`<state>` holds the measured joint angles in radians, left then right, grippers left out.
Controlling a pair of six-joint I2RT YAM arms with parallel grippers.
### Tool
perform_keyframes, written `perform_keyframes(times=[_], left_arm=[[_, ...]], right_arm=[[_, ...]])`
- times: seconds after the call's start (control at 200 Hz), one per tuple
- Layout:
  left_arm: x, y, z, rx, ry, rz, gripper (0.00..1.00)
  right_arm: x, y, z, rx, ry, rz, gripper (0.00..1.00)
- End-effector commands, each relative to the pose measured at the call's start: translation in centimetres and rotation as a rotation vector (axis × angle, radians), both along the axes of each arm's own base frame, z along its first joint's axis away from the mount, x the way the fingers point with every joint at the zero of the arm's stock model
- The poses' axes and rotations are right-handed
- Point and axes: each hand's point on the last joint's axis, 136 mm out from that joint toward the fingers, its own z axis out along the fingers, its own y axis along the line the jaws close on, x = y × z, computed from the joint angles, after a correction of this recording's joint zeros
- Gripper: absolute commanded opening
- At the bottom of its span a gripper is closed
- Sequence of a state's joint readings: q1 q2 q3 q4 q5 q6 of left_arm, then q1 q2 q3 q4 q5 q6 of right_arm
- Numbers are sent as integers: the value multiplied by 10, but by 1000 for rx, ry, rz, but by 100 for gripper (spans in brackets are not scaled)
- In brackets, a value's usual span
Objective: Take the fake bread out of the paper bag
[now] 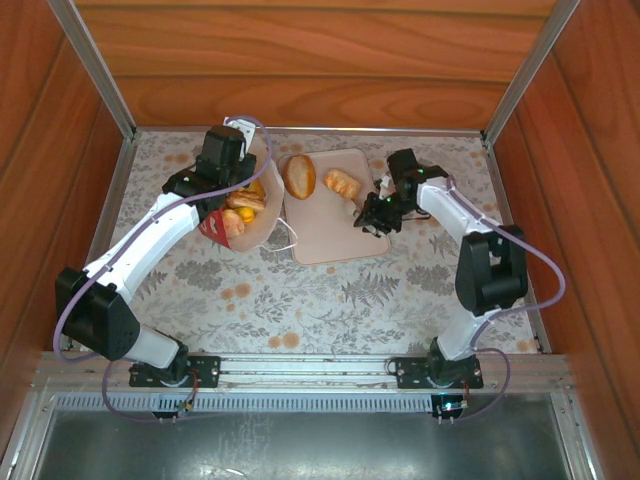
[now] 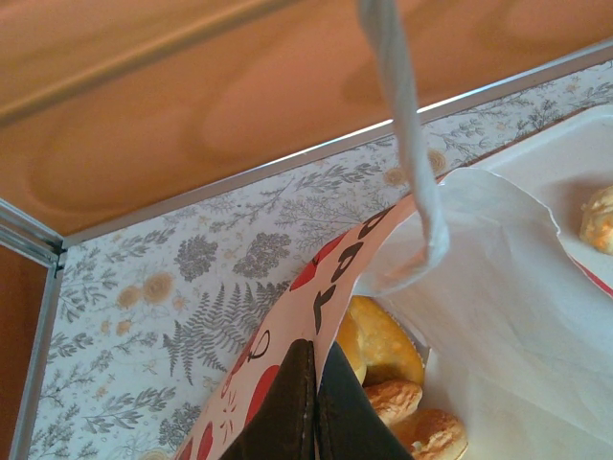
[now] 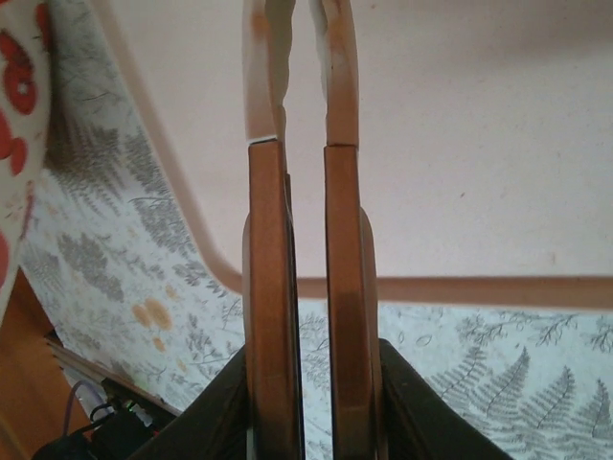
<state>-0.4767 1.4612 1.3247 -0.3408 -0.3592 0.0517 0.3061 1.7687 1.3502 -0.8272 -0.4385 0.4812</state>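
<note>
Left gripper (image 2: 314, 412) clamping tight on paper bag (image 2: 479, 249) rim, propping mouth wide and exposing fake bread (image 2: 383, 345) inside. Two pieces lying on tray (image 1: 325, 235). Right gripper (image 3: 297, 24) hovering over tray, jaws narrowly apart, seemingly empty.

Paper bag (image 1: 265, 222) holding bread (image 1: 246, 200) sits left of tray (image 1: 335, 238) bearing rolls (image 1: 300, 176).

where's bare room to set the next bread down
Bare: the near end of the tray, between the paper bag and the right gripper; also the table between tray and arm bases. Crowded: the tray's far end, with a round roll and a pastry, and the bag mouth, pinched by the left gripper.
</note>
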Motion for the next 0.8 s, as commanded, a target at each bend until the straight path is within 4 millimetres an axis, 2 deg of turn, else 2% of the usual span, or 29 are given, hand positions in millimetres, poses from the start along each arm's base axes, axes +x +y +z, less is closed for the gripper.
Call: perform_keyframes(times=[0.0, 0.285, 0.57, 0.67, 0.795], left_arm=[[3, 3, 15, -21, -41, 21, 0], [5, 4, 17, -9, -47, 22, 0], [8, 4, 17, 2, -47, 24, 0], [7, 4, 18, 4, -49, 24, 0], [7, 5, 20, 3, -52, 24, 0]], right_arm=[[14, 2, 5, -3, -29, 3, 30], [45, 3, 18, -45, -89, -3, 30], [72, -2, 16, -99, -109, -6, 30], [73, -3, 19, -103, -111, 0, 30], [65, -5, 29, -103, -132, 7, 32]])
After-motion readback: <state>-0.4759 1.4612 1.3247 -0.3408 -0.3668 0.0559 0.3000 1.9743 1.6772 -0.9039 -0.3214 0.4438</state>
